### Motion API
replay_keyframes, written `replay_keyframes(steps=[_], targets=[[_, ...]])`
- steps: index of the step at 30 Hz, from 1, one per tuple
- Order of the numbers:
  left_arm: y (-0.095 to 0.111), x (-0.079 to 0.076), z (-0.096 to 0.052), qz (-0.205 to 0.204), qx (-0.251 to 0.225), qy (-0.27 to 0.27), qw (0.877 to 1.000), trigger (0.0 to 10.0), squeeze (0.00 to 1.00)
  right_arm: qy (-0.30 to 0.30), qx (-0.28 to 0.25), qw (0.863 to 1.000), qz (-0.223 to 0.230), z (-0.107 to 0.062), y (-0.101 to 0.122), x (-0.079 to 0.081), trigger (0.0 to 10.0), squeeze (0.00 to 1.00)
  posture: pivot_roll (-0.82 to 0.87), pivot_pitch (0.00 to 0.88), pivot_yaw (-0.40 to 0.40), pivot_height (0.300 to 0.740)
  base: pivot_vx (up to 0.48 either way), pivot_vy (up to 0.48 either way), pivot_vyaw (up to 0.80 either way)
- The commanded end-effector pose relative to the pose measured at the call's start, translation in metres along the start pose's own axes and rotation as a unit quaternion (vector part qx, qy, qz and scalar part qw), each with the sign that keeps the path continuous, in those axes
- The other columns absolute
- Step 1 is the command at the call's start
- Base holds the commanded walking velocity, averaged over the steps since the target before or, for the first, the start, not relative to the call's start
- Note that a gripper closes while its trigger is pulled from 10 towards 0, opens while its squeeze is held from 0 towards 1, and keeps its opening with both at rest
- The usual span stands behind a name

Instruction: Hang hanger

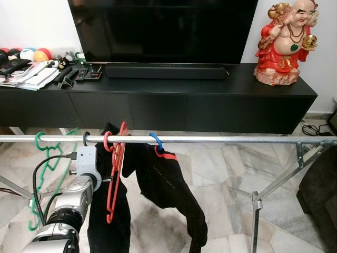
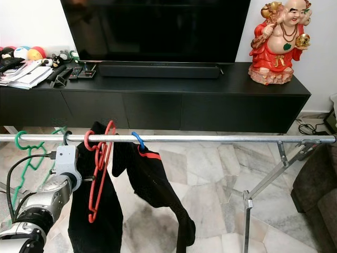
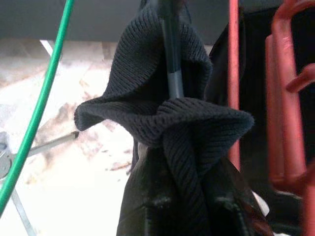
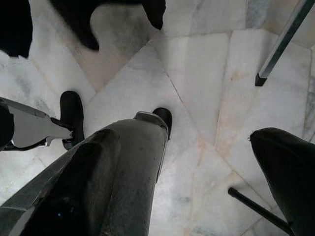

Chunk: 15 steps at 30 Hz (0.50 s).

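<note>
A silver rail [image 1: 210,139] runs across the scene in front of a black TV console [image 1: 158,100]. Four hangers hook over it: a green hanger [image 1: 45,153] at the far left, a black hanger [image 1: 86,138] carrying a black garment [image 1: 108,211], a red hanger [image 1: 115,168] just beside it, and a blue hanger [image 1: 156,141] carrying a black garment with red trim [image 1: 168,184].

The left gripper [image 3: 187,206] is raised to the rail, at the black knit fabric [image 3: 162,118] bunched around the black hanger's stem. Its fingers [image 3: 147,206] close around that fabric (the fingertips are hidden under the cloth).

The right gripper [image 4: 197,177] hangs idle above the marble floor [image 4: 197,64], fingers [image 4: 113,182] spread apart and holding nothing.

No writing or brand label is legible.
</note>
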<state>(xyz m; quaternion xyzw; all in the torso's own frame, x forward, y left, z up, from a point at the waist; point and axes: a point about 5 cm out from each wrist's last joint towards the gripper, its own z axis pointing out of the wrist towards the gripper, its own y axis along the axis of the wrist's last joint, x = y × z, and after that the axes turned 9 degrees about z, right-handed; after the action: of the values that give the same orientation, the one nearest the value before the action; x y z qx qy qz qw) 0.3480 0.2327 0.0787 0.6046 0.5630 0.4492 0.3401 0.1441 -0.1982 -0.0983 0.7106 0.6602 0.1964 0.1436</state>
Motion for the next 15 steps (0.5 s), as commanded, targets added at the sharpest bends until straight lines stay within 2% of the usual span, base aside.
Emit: replay_keyframes(steps=[1, 2, 3, 8, 15], targets=[[-0.022, -0.007, -0.004, 0.001, 0.028, -0.012, 1.000, 10.0, 0.44, -0.002, 0.013, 1.000, 0.001, -0.001, -0.008, -0.002, 10.0, 0.00, -0.05, 0.095, -0.008, 0.740, 0.000, 0.000, 0.00], [-0.022, -0.007, -0.004, 0.001, 0.028, -0.012, 1.000, 10.0, 0.44, -0.002, 0.013, 1.000, 0.001, -0.001, -0.008, -0.002, 10.0, 0.00, -0.05, 0.095, -0.008, 0.740, 0.000, 0.000, 0.00], [-0.022, -0.007, -0.004, -0.001, 0.026, -0.010, 1.000, 10.0, 1.00, -0.002, 0.013, 1.000, 0.001, -0.001, -0.008, -0.002, 10.0, 0.00, -0.05, 0.095, -0.008, 0.740, 0.000, 0.000, 0.00], [-0.017, -0.006, -0.007, -0.001, -0.016, -0.001, 1.000, 10.0, 1.00, -0.003, 0.014, 1.000, 0.001, -0.002, -0.009, -0.003, 10.0, 0.00, -0.05, 0.101, -0.006, 0.740, 0.000, 0.000, 0.00], [-0.010, -0.003, -0.015, 0.027, -0.058, 0.003, 0.998, 10.0, 1.00, -0.005, 0.017, 1.000, 0.002, -0.003, -0.012, -0.005, 10.0, 0.00, -0.05, 0.107, -0.002, 0.740, 0.000, 0.000, 0.00]])
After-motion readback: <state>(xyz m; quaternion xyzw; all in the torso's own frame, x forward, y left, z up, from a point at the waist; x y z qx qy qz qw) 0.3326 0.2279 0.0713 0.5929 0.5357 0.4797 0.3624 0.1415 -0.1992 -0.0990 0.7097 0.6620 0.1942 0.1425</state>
